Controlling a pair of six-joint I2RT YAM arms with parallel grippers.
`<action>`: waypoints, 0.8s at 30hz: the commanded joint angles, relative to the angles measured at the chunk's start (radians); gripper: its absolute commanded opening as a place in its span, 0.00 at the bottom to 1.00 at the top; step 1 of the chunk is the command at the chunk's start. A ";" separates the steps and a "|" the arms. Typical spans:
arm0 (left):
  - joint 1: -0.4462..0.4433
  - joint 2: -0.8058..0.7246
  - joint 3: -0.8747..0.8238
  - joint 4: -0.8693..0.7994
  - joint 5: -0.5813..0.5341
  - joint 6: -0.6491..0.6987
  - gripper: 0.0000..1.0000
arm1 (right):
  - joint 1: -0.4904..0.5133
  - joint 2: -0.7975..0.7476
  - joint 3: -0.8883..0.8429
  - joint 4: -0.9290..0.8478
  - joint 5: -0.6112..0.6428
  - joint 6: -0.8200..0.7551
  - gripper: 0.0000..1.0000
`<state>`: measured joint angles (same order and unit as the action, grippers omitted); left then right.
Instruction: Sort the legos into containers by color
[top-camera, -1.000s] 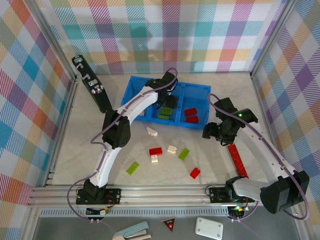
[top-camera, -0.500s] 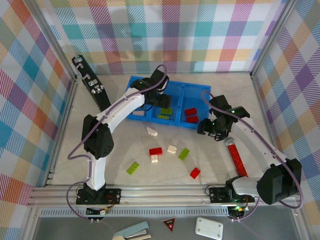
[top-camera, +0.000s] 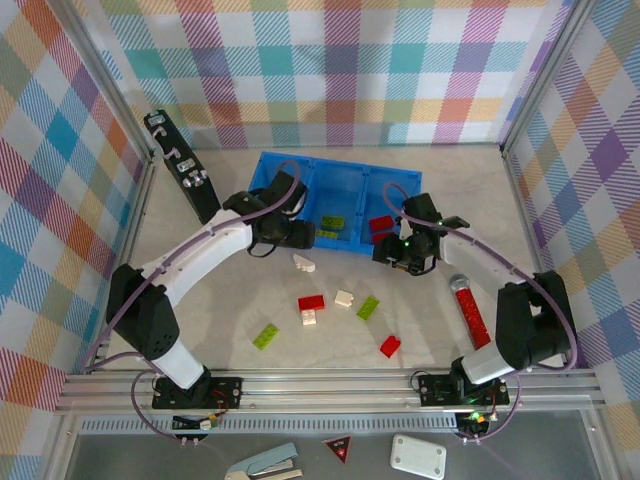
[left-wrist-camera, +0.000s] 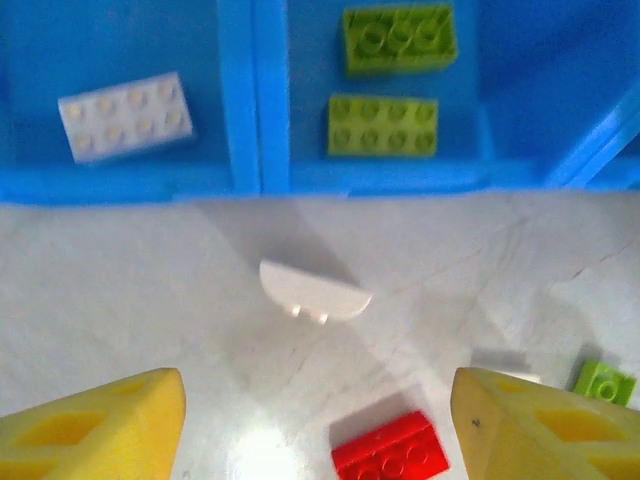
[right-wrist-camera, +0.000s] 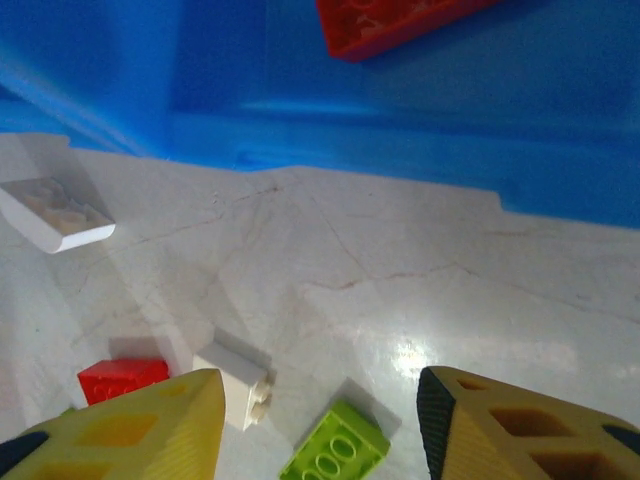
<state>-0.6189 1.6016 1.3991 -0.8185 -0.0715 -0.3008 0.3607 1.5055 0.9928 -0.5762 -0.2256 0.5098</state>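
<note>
A high camera looks down on the blue tray (top-camera: 345, 185) from afar; both wrist cameras peer close at its near wall, sharing the curved white brick (left-wrist-camera: 313, 292).

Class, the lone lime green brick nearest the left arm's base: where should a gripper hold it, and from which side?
Grip the lime green brick across its two long sides at mid-length, coming straight down with the jaws turned to its diagonal lie. It lies flat and no other brick touches it.
</note>
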 joint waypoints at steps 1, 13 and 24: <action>0.004 -0.061 -0.093 0.021 0.013 -0.063 0.70 | 0.000 0.046 -0.008 0.090 -0.027 0.000 0.54; -0.040 0.011 -0.205 0.101 0.019 -0.132 0.70 | -0.059 0.140 0.038 0.133 0.067 -0.061 0.50; -0.089 0.243 -0.043 0.078 -0.050 -0.075 0.76 | -0.136 0.186 0.119 0.130 0.094 -0.117 0.50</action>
<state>-0.6922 1.8122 1.2999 -0.7269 -0.0883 -0.3977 0.2459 1.6752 1.0718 -0.4606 -0.1505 0.4274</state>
